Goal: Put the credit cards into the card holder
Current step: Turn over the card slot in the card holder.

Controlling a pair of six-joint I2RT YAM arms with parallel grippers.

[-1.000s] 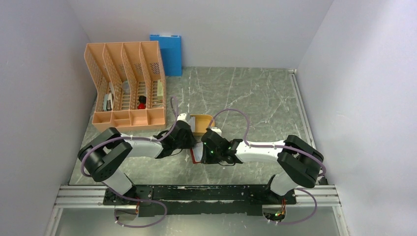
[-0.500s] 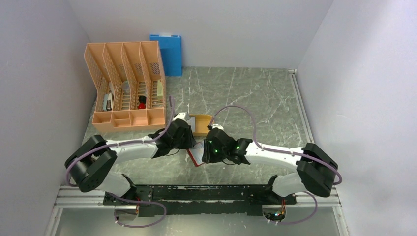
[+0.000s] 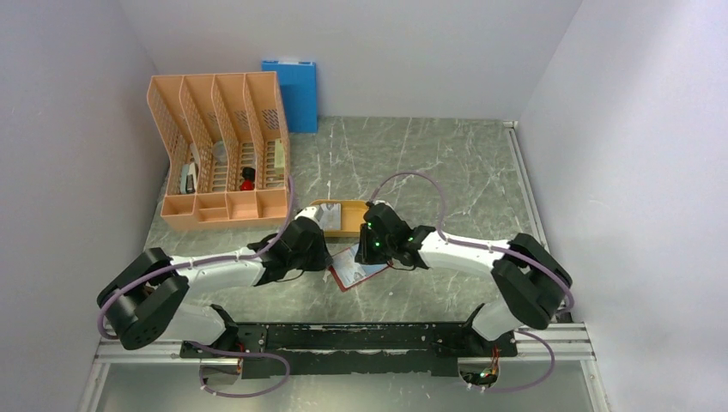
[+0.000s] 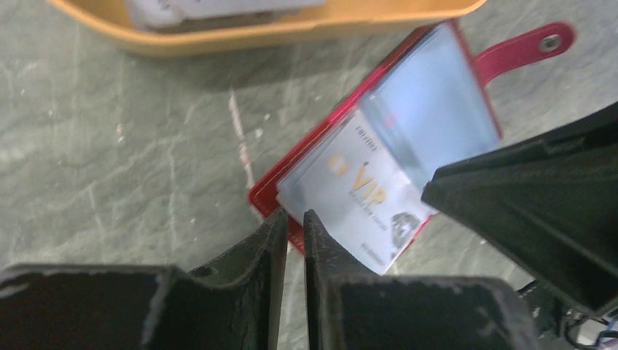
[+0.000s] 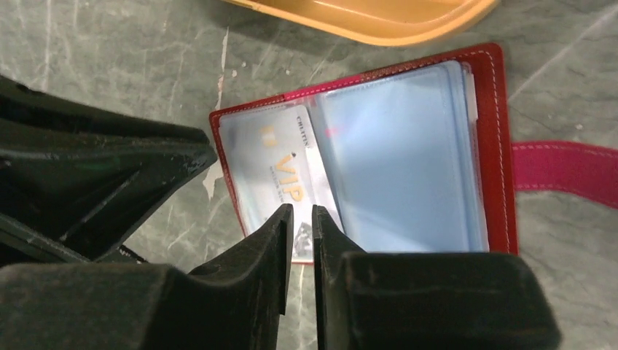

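green-grey marbled tabletop [image 3: 446, 163], pale walls [image 3: 429, 51]; left claw [image 4: 295, 233] and right claw [image 5: 302, 226] nearly closed, empty, above card holder [image 5: 401, 146].

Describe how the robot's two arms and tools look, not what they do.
The left arm and right arm have white links, black joints and purple-grey cables; green lights dot the right wrist. Left tool and right tool: two black wedge-shaped fingers each.

one card holder [image 5: 408, 146], one vip card [image 5: 280, 175], one orange tray [image 5: 364, 18], one rack [image 3: 219, 154], one blue folder [image 3: 296, 94].
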